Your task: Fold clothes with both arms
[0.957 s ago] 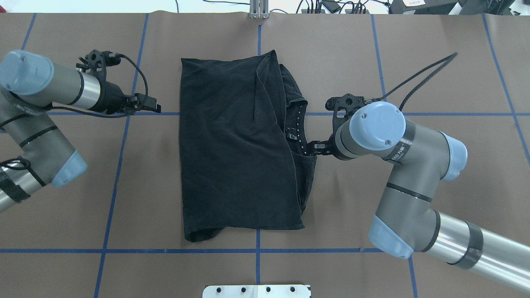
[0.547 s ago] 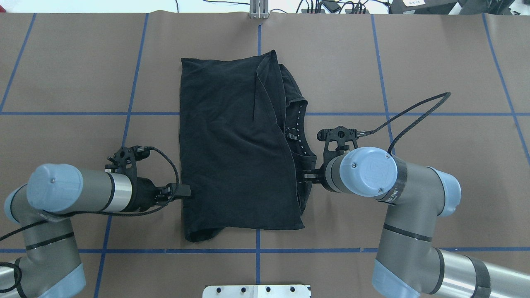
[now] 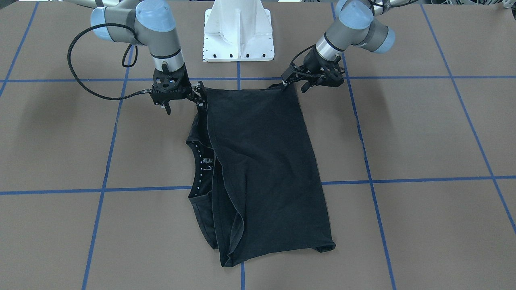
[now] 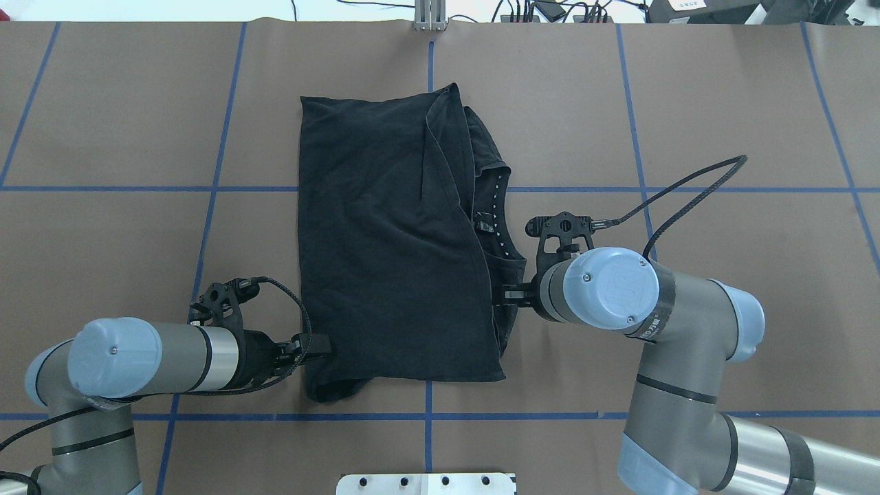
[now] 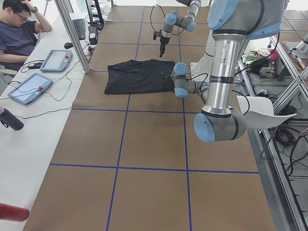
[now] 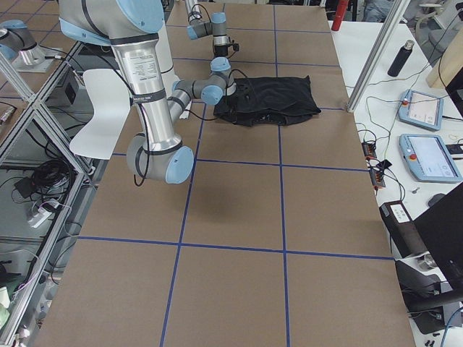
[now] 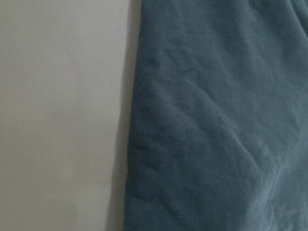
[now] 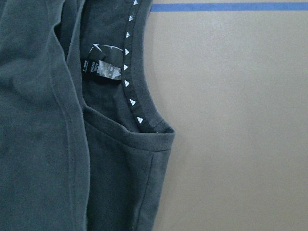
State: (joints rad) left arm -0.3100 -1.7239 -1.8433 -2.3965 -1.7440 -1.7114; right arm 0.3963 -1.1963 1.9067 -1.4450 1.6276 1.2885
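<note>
As the T-shirt (image 4: 385,240) lies lengthwise between them, left gripper (image 4: 322,344) and right gripper (image 4: 506,294) sit at its near edges; clenched or not, cannot tell.

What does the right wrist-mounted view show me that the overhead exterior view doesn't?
Only the right wrist-mounted view resolves the white triangle marks along the collar band one by one and shows the neck label close up. Only the overhead view shows the whole folded black T-shirt, the left end effector at its near left corner and the right end effector at its right edge; whether either grips is unclear. Both show the shirt's collar, the brown table cover and blue tape.
</note>
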